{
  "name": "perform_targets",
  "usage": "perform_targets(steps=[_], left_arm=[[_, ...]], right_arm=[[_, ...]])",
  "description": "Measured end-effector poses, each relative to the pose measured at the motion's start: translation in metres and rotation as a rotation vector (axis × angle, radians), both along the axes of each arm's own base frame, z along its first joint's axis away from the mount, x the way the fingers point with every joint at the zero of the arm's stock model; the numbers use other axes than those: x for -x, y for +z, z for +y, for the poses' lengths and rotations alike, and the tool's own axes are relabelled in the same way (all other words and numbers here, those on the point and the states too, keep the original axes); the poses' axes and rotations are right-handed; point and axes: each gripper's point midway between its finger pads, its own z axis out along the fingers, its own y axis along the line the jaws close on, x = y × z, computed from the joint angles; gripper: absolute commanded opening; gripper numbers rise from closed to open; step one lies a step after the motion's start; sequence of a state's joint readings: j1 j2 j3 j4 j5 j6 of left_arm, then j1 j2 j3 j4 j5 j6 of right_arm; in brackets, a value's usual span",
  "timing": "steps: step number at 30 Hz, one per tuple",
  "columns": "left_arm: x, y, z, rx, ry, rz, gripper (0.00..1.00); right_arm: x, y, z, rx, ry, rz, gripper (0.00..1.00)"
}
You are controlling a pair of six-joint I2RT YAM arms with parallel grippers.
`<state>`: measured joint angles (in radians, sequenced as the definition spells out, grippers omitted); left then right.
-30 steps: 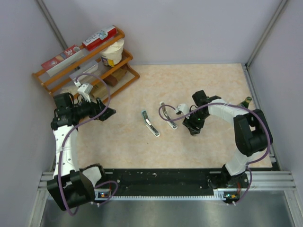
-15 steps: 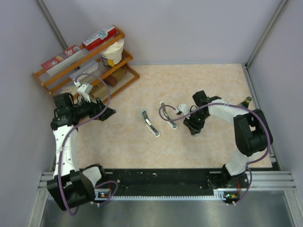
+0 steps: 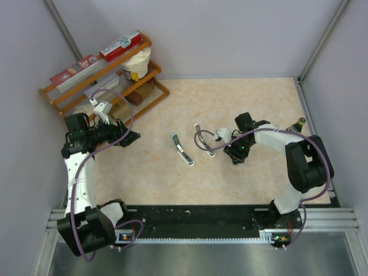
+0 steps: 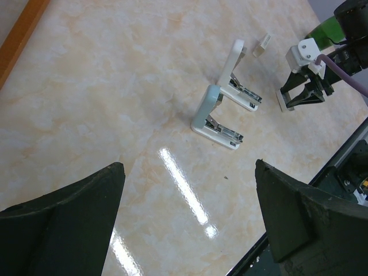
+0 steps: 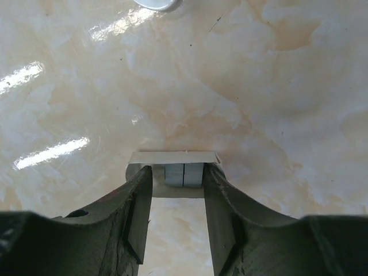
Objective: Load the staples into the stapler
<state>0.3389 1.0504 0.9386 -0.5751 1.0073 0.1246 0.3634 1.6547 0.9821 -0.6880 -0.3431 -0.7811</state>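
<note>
On the marbled table [image 3: 259,103], seen from above, the pale-teal stapler [image 3: 182,149] and the white stapler [image 3: 207,148] lie near the middle, close to each other but not touching. The right gripper [image 3: 234,157] points down at the table just right of the white stapler. The left gripper [image 3: 132,138] hangs well away, beside the wooden rack [image 3: 69,95].

From the left wrist, both staplers stand hinged open. The left fingers [image 4: 63,230] are spread wide with nothing between them. Beyond the staplers, the staples [image 4: 283,101] sit at the right gripper's tips.

From the right wrist, the right fingers [image 5: 138,213] stand narrowly apart astride the whitish-grey packet, which lies flat on the table. Whether the pads press it cannot be told.
</note>
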Motion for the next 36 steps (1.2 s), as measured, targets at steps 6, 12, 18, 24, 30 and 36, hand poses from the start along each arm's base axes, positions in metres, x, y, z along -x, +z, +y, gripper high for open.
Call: perform_targets(steps=[6,12,18,24,30,36], left_arm=[[0.0002,0.0001,-0.0002,0.002,-0.001,0.0,0.98],[0.0001,-0.0001,-0.0003,0.005,-0.001,0.003,0.98],[0.0,-0.0004,-0.0002,0.006,0.0,0.005,0.98],[0.0001,-0.0004,-0.0006,0.01,-0.001,0.007,0.98],[-0.0001,-0.0007,-0.0003,0.012,0.0,0.01,0.98],[-0.0004,-0.0008,0.0003,0.013,0.003,0.011,0.98]], right_arm=[[-0.0029,-0.0003,-0.0013,0.006,-0.003,-0.019,0.33],[-0.0042,0.0015,-0.0027,0.01,-0.006,-0.035,0.3],[-0.0084,0.003,-0.0058,0.021,-0.018,-0.073,0.29],[-0.0095,0.0022,-0.007,0.027,-0.022,-0.083,0.32],[-0.0095,0.0021,-0.0074,0.028,-0.023,-0.083,0.37],[-0.0079,-0.0002,-0.0091,0.035,-0.024,-0.081,0.38]])
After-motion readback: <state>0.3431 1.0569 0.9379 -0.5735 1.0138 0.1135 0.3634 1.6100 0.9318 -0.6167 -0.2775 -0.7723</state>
